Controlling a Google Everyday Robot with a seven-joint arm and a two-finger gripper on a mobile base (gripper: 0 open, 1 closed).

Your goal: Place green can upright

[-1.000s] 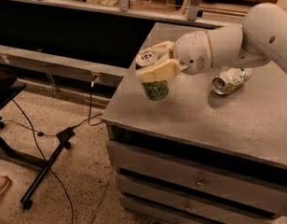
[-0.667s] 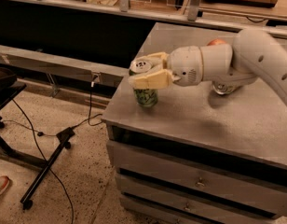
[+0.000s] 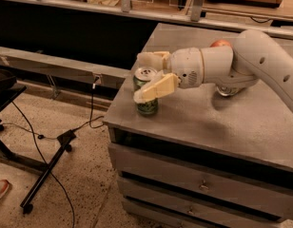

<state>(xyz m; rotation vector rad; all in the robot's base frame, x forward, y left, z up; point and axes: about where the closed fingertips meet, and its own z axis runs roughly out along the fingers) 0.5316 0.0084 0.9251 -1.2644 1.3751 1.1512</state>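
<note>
The green can (image 3: 147,107) stands upright on the grey table (image 3: 218,122), close to its front left corner, silver top up. My gripper (image 3: 141,79) reaches in from the right and is open around the can. One cream finger (image 3: 156,88) crosses the can's front and the other (image 3: 150,60) sits behind its top. The can's base rests on the table surface. The arm hides the middle of the can.
A second can (image 3: 227,90) lies on the table, mostly hidden behind my arm, with a red-orange object (image 3: 220,43) behind it. The table has drawers (image 3: 203,186) below. A black stand (image 3: 46,172) and cables are on the floor at left. A long shelf (image 3: 65,65) runs along the back.
My gripper has moved down a little and opened, letting go of the green can. The can has gone from tilted to upright.
</note>
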